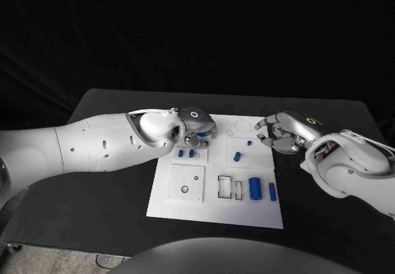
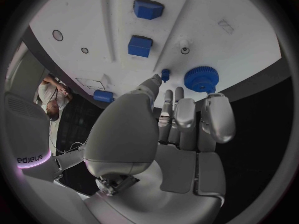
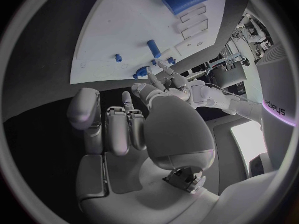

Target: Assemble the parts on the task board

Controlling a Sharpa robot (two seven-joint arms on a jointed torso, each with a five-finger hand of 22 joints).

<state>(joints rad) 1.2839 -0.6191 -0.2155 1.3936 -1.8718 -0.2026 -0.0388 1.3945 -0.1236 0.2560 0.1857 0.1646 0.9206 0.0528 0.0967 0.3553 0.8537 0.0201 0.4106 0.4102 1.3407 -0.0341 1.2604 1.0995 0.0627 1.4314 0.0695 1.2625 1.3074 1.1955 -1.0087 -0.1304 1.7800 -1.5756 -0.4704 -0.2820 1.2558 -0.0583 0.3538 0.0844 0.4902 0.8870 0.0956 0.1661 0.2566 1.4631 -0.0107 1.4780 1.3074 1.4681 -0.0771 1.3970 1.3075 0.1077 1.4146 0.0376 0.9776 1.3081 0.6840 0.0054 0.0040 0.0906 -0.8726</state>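
We took the task board [image 1: 216, 212] as our landmark. Our left hand [image 1: 197, 123] hung over the board's far left corner, its fingers [image 2: 184, 112] reaching down with nothing between them, so we judged it open. Just beyond those fingertips, in the left wrist view, lay a blue gear [image 2: 201, 79] and a small blue peg [image 2: 165, 74] standing beside it, with two blue blocks [image 2: 140, 46] farther on toward the board's middle.

Our right hand [image 1: 282, 131] hovered off the board's far right edge, fingers apart and holding nothing that we could see.

The relation that mattered, as we read it: the gear sat directly ahead of the left fingertips, near but not touching, while the right hand stood well apart from it across the board's far end. The left hand was therefore the nearer one for that piece. The large blue cylinder [image 1: 255, 189] lay near the board's near right side, its long axis running far to near.
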